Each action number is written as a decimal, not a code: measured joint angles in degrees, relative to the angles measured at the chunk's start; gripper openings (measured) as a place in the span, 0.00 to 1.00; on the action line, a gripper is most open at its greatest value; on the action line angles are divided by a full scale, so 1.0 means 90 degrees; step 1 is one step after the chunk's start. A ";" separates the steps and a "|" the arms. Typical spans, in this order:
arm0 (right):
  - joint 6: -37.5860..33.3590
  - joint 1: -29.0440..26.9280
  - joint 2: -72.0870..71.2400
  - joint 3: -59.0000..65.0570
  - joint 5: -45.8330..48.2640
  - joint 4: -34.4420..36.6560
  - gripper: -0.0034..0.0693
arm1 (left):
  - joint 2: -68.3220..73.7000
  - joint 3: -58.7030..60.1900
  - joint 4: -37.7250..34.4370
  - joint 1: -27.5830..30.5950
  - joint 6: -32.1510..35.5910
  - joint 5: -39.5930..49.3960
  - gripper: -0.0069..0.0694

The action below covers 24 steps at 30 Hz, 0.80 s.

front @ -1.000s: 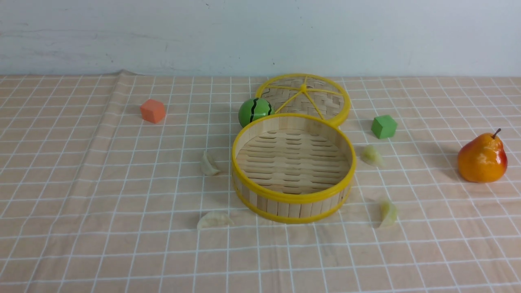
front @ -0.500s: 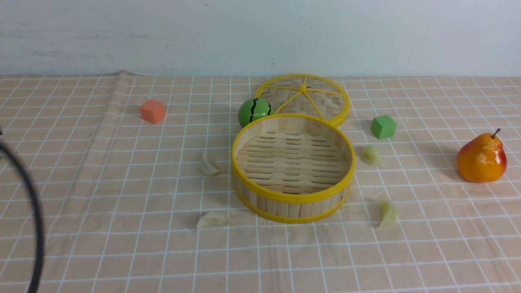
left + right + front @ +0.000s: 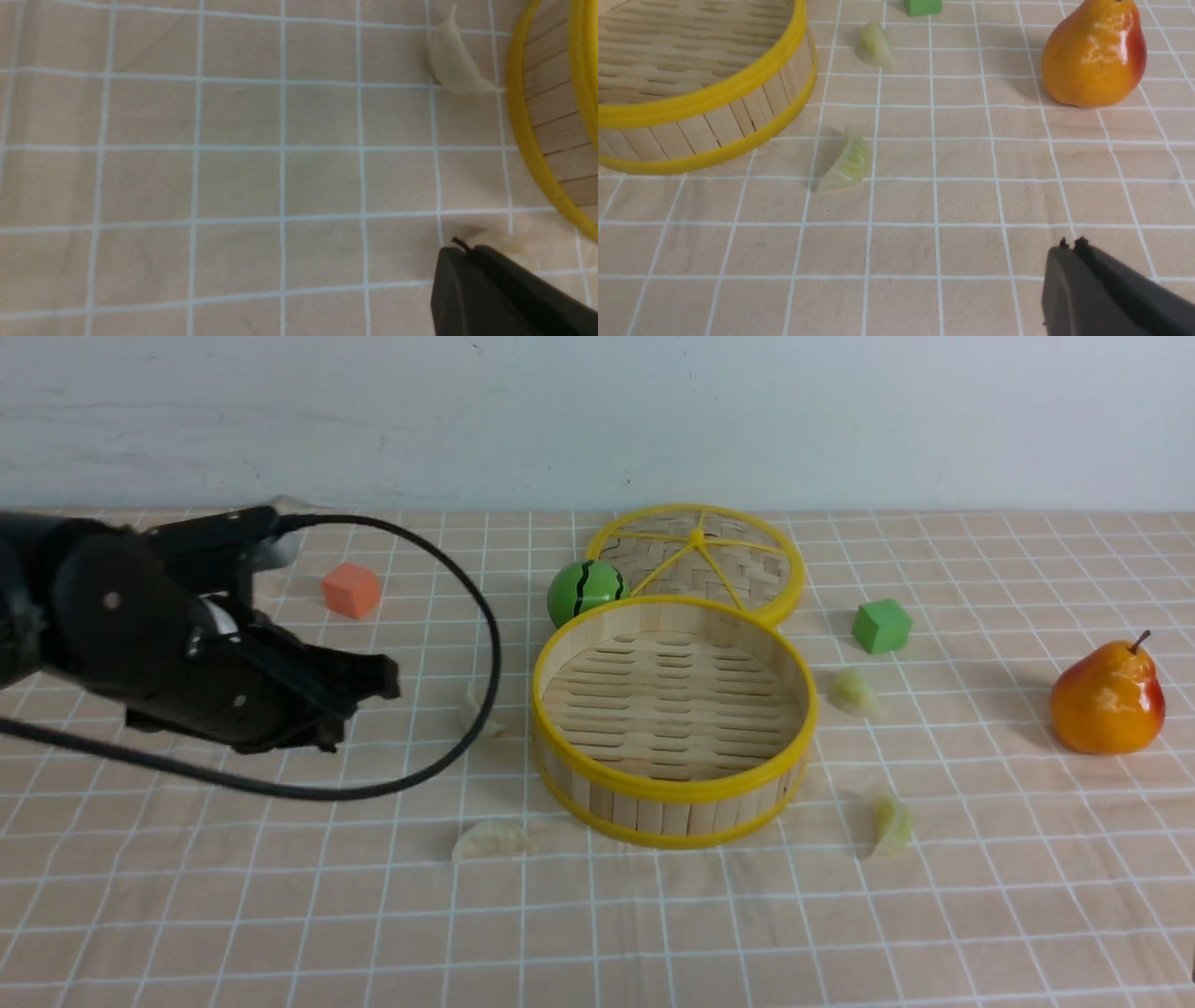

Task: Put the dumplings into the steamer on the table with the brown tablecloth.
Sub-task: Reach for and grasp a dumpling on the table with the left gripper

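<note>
**Left arm reaching for a white dumpling; steamer waiting empty**

*Front view.* The steamer (image 3: 672,793) is sitting empty on the brown checked cloth (image 3: 280,915). All four dumplings are lying outside it. One white dumpling (image 3: 470,711) is at the steamer's nine o'clock and a second white dumpling (image 3: 492,841) at seven. One green dumpling (image 3: 854,693) is at three o'clock and a second green dumpling (image 3: 892,823) at five. The left gripper (image 3: 387,679) is hovering farther out at nine o'clock, short of the nearer white dumpling. Its jaws are pressed together and holding nothing. Its cable (image 3: 492,644) is looping across that dumpling. The right gripper is not showing here.

*Left wrist view.* The left gripper (image 3: 467,252) is showing no gap between its jaws. One white dumpling (image 3: 455,70) is lying just beside the steamer's wall (image 3: 546,116). Which of the two it is cannot be told.

*Right wrist view.* The right gripper (image 3: 1071,249) is hanging over bare cloth with its jaws together and empty. A green dumpling (image 3: 845,165) is lying near the steamer's lower rim. The pear (image 3: 1092,53) and green cube (image 3: 923,5) are standing farther off.

*Technique (judgement).* The jaws should be parting before the descent. They should straddle the dumpling's plump middle and close gently, since it looks soft. The lift should clear the yellow rim, and the cable should stay off the dumpling.
</note>
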 joint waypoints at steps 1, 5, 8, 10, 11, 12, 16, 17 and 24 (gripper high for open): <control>-0.0001 0.0000 0.0064 -0.0119 0.0179 0.0111 0.03 | 0.0101 -0.0135 -0.0014 -0.0026 0.0006 -0.0068 0.07; -0.0054 0.0000 0.0430 -0.0522 0.0741 0.0418 0.03 | 0.0440 -0.0654 -0.0008 -0.0032 0.0134 -0.0236 0.07; -0.0497 0.0000 0.1023 -0.0784 0.0980 0.0870 0.03 | 0.0907 -0.1406 -0.0015 -0.0032 0.0331 0.0193 0.08; -0.0765 0.0000 0.1362 -0.0891 0.1017 0.1212 0.03 | 0.1189 -0.1807 -0.0080 -0.0032 0.0397 0.0552 0.11; -0.0920 0.0000 0.1522 -0.0945 0.1054 0.1408 0.03 | 0.1339 -0.1995 -0.0119 -0.0032 0.0413 0.0731 0.13; -0.1095 0.0000 0.1696 -0.1016 0.1104 0.1600 0.03 | 0.1489 -0.2214 -0.0171 -0.0032 0.0428 0.0892 0.16; -0.2139 0.0000 0.2128 -0.1228 0.1255 0.2655 0.03 | 0.2286 -0.2918 -0.0429 -0.0112 0.0469 0.1456 0.40; -0.2184 0.0000 0.2135 -0.1235 0.1255 0.2756 0.03 | 0.2350 -0.2939 -0.0429 -0.0122 0.0470 0.1471 0.42; -0.3716 0.0000 0.2210 -0.1246 0.1268 0.4469 0.03 | 0.3485 -0.3718 -0.0119 -0.0476 0.0670 0.1169 0.59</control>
